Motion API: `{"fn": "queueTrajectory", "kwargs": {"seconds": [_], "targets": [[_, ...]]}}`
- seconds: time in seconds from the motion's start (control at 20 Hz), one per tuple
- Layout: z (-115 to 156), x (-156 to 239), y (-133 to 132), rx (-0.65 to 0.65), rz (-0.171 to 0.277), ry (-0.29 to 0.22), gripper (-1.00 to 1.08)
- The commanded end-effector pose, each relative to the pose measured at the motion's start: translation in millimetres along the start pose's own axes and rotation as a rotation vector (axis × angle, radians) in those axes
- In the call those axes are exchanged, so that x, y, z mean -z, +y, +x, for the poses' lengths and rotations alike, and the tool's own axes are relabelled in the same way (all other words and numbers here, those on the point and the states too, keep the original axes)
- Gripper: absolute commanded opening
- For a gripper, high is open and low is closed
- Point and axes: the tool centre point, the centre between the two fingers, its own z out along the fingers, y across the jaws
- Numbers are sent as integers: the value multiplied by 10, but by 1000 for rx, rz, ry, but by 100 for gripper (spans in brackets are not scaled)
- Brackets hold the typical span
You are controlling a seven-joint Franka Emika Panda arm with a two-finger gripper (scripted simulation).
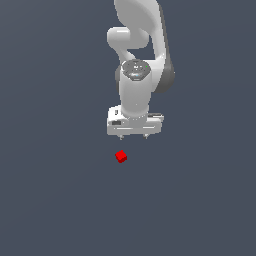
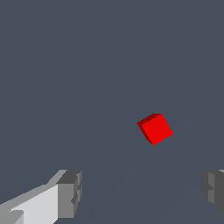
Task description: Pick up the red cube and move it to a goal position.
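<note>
The red cube [image 1: 121, 156] is a tiny bright red cube lying on the flat dark grey floor. It sits below my white gripper [image 1: 134, 136] in the exterior view, a little toward that view's left. The gripper is open and empty, its two short fingertips set wide apart, and it is apart from the cube. In the wrist view the red cube [image 2: 155, 128] lies ahead of the gripper [image 2: 142, 194], between the lines of the two grey fingers [image 2: 70, 193] and nearer the one at the frame's edge. It is turned at an angle to the jaws.
The white arm [image 1: 141, 50] rises behind the gripper in the exterior view. The dark grey floor [image 1: 55, 190] fills the rest of both views, with no other objects showing.
</note>
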Motion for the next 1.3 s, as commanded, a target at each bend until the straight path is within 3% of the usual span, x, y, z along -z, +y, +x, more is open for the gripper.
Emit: {"fn": "queueTrajectory", "kwargs": {"seconds": [0.0, 0.6, 1.25], "targets": [[0, 0, 0, 0, 0, 0, 100], [-4, -240, 99, 86, -1, 0, 100], [55, -1006, 410, 359, -6, 1, 100]]}}
